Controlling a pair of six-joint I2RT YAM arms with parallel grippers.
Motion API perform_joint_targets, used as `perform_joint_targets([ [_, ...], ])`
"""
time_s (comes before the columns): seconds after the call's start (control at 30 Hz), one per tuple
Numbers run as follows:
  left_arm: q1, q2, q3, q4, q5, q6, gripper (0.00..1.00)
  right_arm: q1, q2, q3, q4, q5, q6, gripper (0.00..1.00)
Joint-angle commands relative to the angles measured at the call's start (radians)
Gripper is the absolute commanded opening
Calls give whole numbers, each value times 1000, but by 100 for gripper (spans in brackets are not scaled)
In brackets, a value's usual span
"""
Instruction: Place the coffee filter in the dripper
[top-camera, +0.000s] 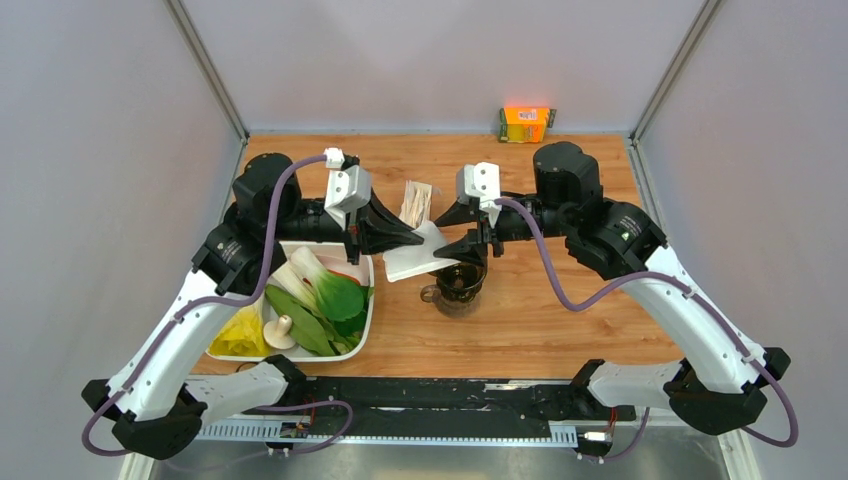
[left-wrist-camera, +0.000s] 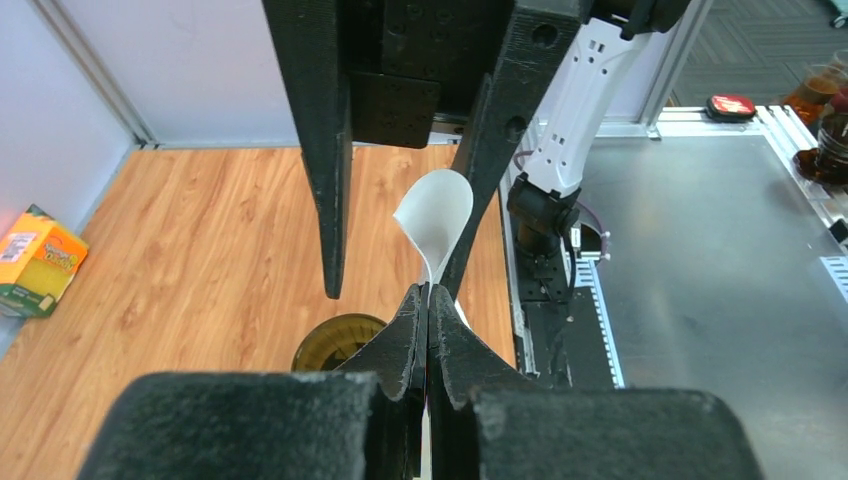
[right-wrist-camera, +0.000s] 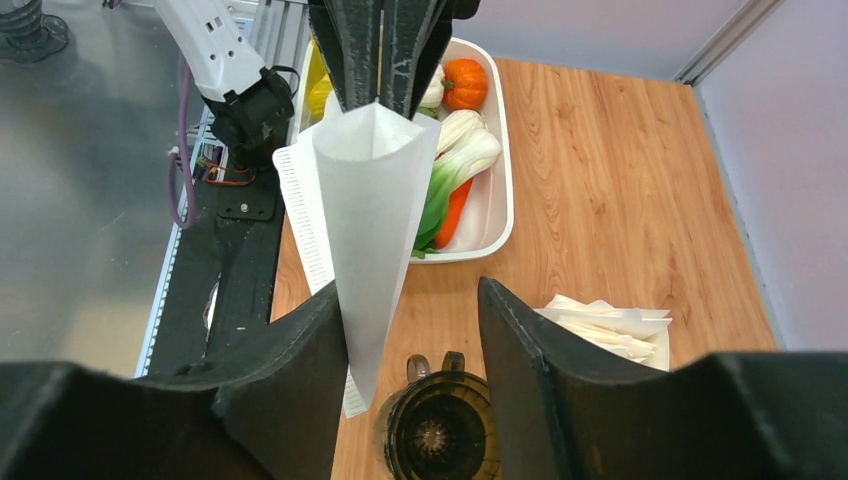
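Note:
The coffee filter is a white paper cone held in the air just above and left of the dripper. My left gripper is shut on its wide end, as the left wrist view shows, with the filter curling out past the tips. The dark brown dripper stands on a clear glass cup on the wooden table below. My right gripper is open; the filter hangs point down between its jaws, close by the left finger. In the top view the right gripper faces the left one.
A white tray of vegetables lies at the left, under the left arm. A clear-wrapped packet of paper filters lies behind the grippers, also in the right wrist view. An orange box stands at the back wall.

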Motion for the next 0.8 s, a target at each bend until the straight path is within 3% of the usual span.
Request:
perform_joint_targets([
  [0.0, 1, -35, -11, 52, 60, 39, 0, -3, -7, -2, 18, -49, 30, 54],
  [0.13, 1, -38, -16, 58, 64, 65, 0, -3, -4, -15, 18, -121, 61, 50],
  [0.27, 2, -43, -27, 86, 45, 63, 0, -3, 2, -23, 18, -154, 80, 40],
  [0.47, 2, -49, -35, 114, 29, 50, 3, -3, -2, -22, 19, -144, 77, 16],
  [0.53, 1, -49, -37, 113, 21, 44, 15, -2, -5, -23, 18, -133, 74, 5],
  [0.6, 1, -50, -37, 102, -1, 31, 43, -4, -10, -26, 21, -116, 71, 0],
  [0.67, 1, -48, -30, 85, -42, 1, 61, -3, -12, -27, 23, -98, 67, 0],
  [0.77, 1, -32, -23, 83, -56, -57, 70, -2, -15, -30, 30, -79, 59, 0],
])
